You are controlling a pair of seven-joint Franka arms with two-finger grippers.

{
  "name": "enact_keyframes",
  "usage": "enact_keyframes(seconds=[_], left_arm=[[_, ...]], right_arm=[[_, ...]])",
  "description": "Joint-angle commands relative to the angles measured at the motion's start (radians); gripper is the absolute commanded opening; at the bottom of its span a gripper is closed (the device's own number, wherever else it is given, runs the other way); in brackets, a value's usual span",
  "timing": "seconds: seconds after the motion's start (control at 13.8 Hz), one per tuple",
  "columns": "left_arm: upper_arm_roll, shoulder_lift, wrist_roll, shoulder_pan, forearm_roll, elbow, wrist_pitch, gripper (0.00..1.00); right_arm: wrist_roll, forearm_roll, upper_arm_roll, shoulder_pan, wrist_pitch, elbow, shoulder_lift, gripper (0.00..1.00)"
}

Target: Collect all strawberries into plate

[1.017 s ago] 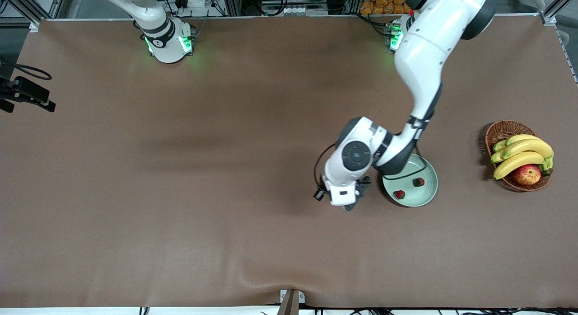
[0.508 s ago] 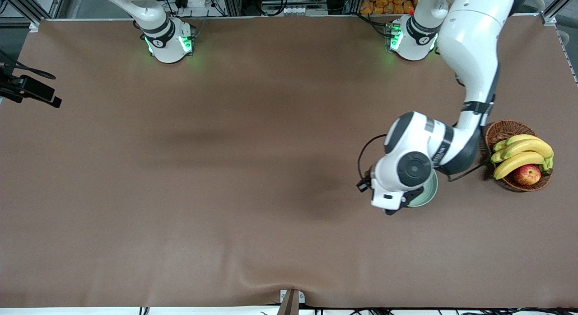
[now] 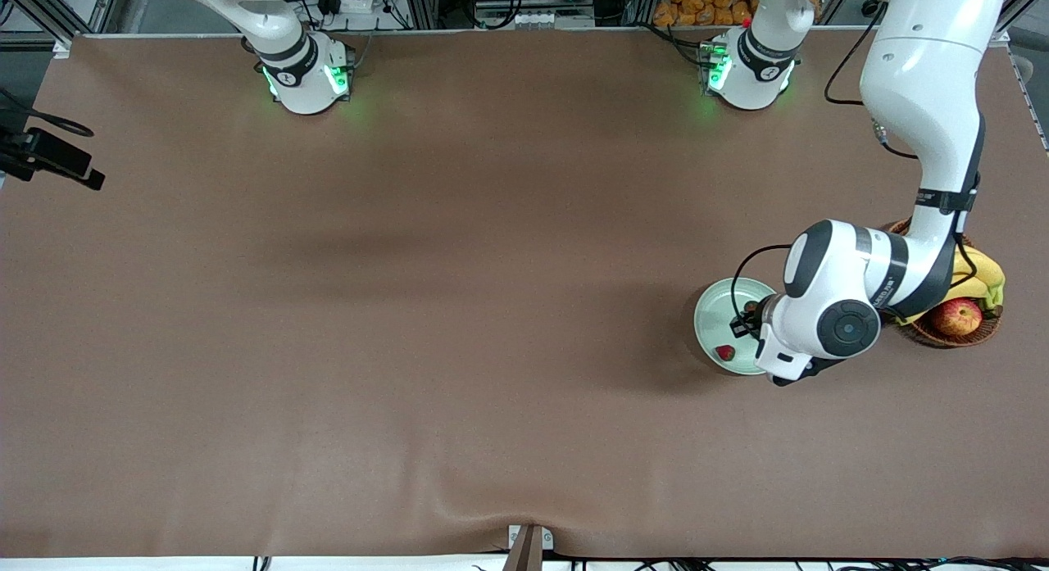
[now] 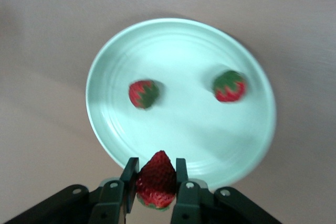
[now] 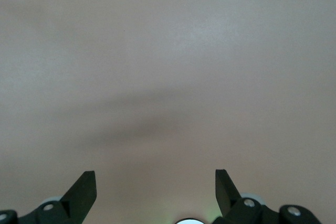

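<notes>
The pale green plate (image 3: 715,307) lies on the brown table near the left arm's end. Two strawberries (image 4: 143,93) (image 4: 229,85) rest in it. In the front view only one strawberry (image 3: 724,353) shows; the left wrist covers the other. My left gripper (image 4: 156,169) is shut on a third strawberry (image 4: 156,182), held tip outward in the air over the plate's rim (image 4: 178,21), on the side toward the arms' bases. My right gripper (image 5: 156,174) is open with nothing between its fingers, over bare tabletop; that arm waits.
A brown wicker basket (image 3: 934,335) with bananas (image 3: 979,278) and a red-yellow apple (image 3: 957,316) stands beside the plate, toward the left arm's end. The left forearm crosses above it.
The left arm has swung toward its own end of the table, carrying the strawberry from beside the plate to over its rim on the side toward the arms' bases. The right arm barely moved.
</notes>
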Motion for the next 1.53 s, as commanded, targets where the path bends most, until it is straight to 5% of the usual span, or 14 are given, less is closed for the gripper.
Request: enact_keyframes(seconds=[0.0,0.07,0.15,0.73,1.45], left_arm=[[-0.01,-0.027,0.016,0.023,0.037,-0.095,0.084,0.48],[-0.011,-0.027,0.015,0.022,0.035,-0.091,0.083,0.95],[-0.011,-0.03,0.016,0.02,0.035,-0.088,0.079,1.0],[-0.048,-0.228,0.056,0.026,-0.029,0.064,-0.14,1.0],[-0.051,-0.394,0.156,0.035,-0.069,0.173,-0.22,1.0]], right_arm=[[0.005,0.009,0.02,-0.011,0.01,-0.03,-0.027,1.0],[0.004,0.003,0.02,0.001,0.013,-0.029,-0.027,1.0],[0.004,0.0,0.02,0.012,0.033,-0.029,-0.024,1.0],[0.008,-0.086,0.015,0.003,0.035,-0.032,-0.008,1.0],[0.022,0.008,0.011,-0.03,0.03,-0.029,-0.007,1.0]])
